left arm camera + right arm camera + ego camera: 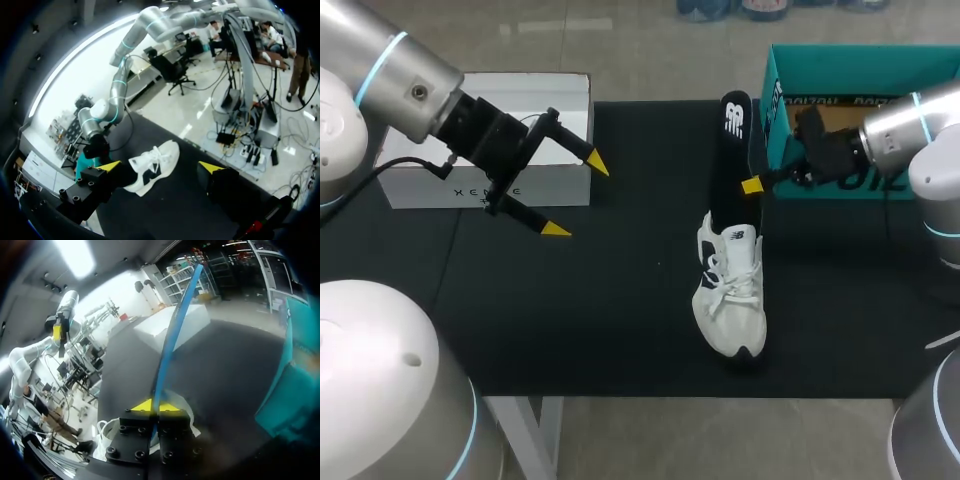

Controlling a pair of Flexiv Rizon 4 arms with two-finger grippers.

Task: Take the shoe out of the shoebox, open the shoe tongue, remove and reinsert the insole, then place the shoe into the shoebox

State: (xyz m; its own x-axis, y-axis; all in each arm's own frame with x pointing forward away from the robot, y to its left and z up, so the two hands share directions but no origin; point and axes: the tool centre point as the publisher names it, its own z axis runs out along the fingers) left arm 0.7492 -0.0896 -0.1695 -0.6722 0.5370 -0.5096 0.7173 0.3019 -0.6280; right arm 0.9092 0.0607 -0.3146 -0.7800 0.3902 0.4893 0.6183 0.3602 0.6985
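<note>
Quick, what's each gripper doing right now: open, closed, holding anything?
Left gripper: open, holding nothing.
Right gripper: closed on the insole.

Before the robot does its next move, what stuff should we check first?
1. Right claw pinching the insole: ok.
2. Left claw open and well apart from the shoe: ok.
3. Shoe sitting laces-up on the mat: ok.
4. Insole's lower end actually inside the shoe: cannot tell.
5. Shoebox open on top: ok.
</note>
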